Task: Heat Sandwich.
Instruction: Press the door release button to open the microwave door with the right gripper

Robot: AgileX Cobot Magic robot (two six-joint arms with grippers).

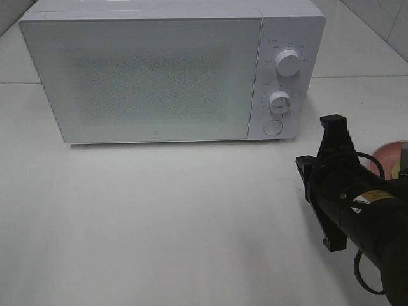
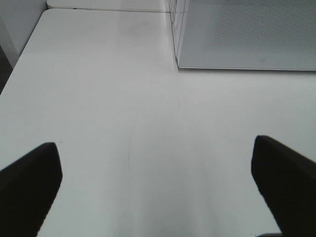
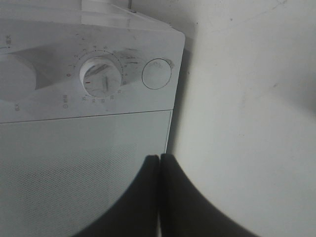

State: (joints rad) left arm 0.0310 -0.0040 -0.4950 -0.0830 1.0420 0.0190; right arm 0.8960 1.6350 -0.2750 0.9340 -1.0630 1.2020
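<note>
**Shut right end effector [image 1: 333, 122] faces microwave [image 1: 146, 70]; sandwich [image 1: 400, 167] waits beside the arm**

Your right end effector, jaws pressed together on nothing, points toward the round button [image 1: 272, 127] of the closed microwave. The sandwich sits on the pink plate [image 1: 384, 153] at the tabletop's [image 1: 159, 223] right edge, beside and behind those jaws, mostly hidden, its long axis unreadable. Your left end effector [image 2: 154, 143] hangs wide open, well apart, so the right arm is nearer.

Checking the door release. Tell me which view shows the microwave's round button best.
Right wrist: the round button is large and unobstructed beside the dial. Exterior high shows it small; left wrist shows only the door.
</note>
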